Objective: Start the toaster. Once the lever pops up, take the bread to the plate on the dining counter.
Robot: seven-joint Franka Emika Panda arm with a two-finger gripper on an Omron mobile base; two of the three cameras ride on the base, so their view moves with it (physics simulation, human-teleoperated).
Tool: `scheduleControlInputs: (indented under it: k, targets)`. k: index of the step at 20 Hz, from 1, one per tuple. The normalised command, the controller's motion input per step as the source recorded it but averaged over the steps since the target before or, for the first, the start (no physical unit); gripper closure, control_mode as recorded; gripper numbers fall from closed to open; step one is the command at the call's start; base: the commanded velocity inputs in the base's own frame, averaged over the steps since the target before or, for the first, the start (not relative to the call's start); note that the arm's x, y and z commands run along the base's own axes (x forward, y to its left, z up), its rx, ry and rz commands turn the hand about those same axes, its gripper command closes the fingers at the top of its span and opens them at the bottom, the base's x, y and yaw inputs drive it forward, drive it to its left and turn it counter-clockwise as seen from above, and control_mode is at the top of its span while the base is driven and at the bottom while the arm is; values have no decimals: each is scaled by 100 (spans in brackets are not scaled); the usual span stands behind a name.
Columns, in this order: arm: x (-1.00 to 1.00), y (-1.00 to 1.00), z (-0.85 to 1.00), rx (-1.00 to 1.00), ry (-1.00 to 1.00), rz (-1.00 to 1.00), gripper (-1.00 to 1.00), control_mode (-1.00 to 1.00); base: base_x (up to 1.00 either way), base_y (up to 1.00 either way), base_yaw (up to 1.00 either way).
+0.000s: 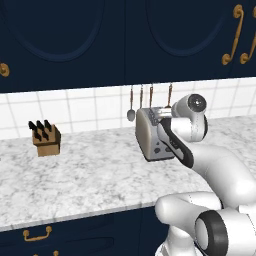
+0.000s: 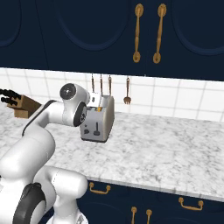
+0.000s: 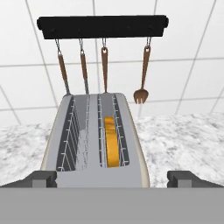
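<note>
1. The boxy silver-grey metal toaster (image 1: 151, 134) stands on the white-and-grey speckled marble counter (image 1: 90, 175) against the white tiled wall, under a dark rail of hanging wooden-handled utensils (image 3: 103, 27).
2. The small tan slice of bread (image 3: 112, 142) sits down in the right-hand slot, at about 12 o'clock from the two-finger gripper (image 3: 112, 178) in the hand view.
3. The gripper's fingers (image 3: 41, 178) are spread wide to either side of the toaster's near end, pinching nothing.
4. Judged step: waiting for the lever to pop up, the toaster already started. The bread is not yet out.
5. The next move, by my reading, calls for holding still above the toaster until the lever pops up, then taking the bread (the lever itself is hard to pick out here).
6. The hand view looks down into the slots and shows the bread; the right base view shows a bit of it at the top of the slot.
7. The right base view shows the end face with its dark knobs (image 2: 95, 130). The left base view shows the wooden knife block (image 1: 46, 139) at 9 o'clock from the toaster, well apart.
</note>
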Motion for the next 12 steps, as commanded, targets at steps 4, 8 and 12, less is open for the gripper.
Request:
scheduleControlInputs:
  k: [4, 8, 12]
  targets:
    - [0, 0, 0, 0, 0, 0, -100, -100, 0, 0, 0]
    - [0, 0, 0, 0, 0, 0, -100, -100, 0, 0, 0]
    - [0, 0, 0, 0, 0, 0, -100, -100, 0, 0, 0]
